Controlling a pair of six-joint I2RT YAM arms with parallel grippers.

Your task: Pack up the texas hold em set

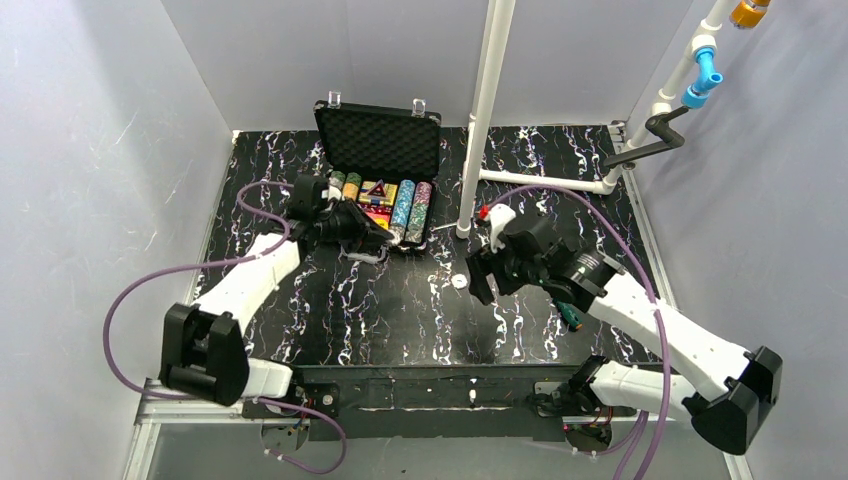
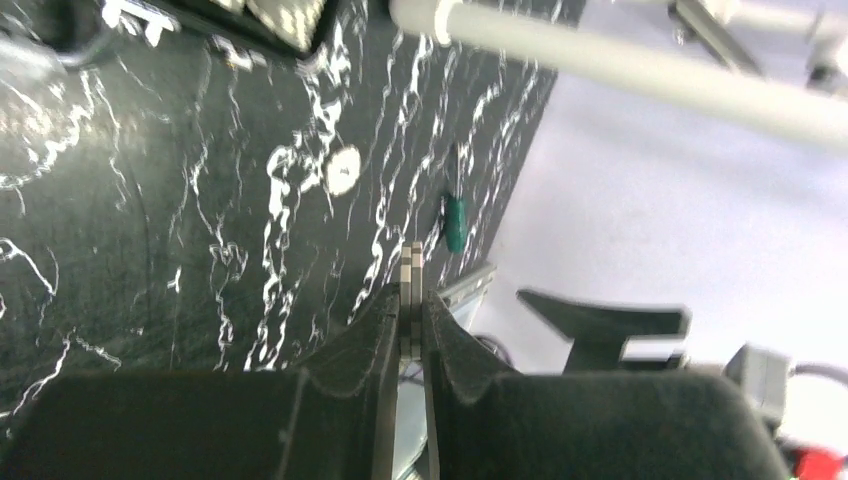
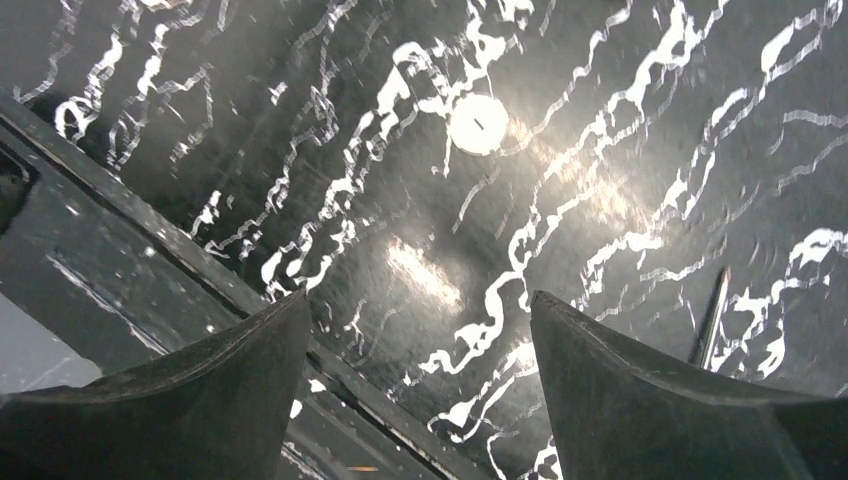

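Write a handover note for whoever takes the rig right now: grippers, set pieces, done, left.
Left gripper: jaws shut on a thin pale piece, seen edge-on and probably a disc, at the case's near edge, toward the right corner.
Right gripper: jaws open, empty, near the white disc lying on the table.
Case: open, lid up, chip rows inside.
Done: chips are in the case.
Left: stow the held piece, fetch the white disc, close the lid. The green-handled screwdriver is not part of the set.
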